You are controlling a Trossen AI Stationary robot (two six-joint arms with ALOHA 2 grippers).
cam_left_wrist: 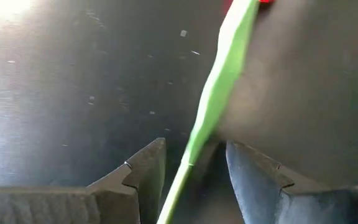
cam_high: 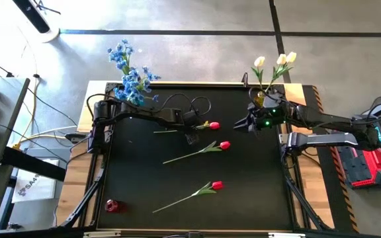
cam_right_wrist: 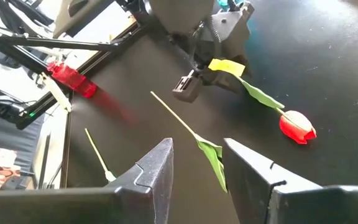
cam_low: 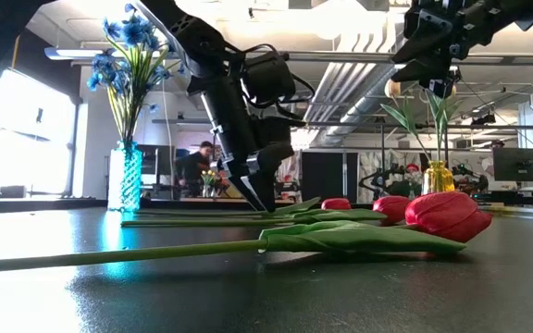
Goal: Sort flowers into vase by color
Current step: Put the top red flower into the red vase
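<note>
High view: we see the left pincer (cam_high: 190, 135) low over the stem of the rearmost red tulip (cam_high: 211, 125), which lies across the worktop (cam_high: 256, 192), bloom toward the right pincer (cam_high: 249, 123)

Left wrist view: open fingers (cam_left_wrist: 143, 174) straddle the stem crosswise, not yet closed

Right wrist view: right pincer open, empty

A green flower stem (cam_left_wrist: 211, 106) runs between the parted fingers (cam_left_wrist: 143, 177) of the left gripper (cam_left_wrist: 194, 180), over the dark table (cam_left_wrist: 73, 93), a red bloom (cam_left_wrist: 263, 2) at its far end.
</note>
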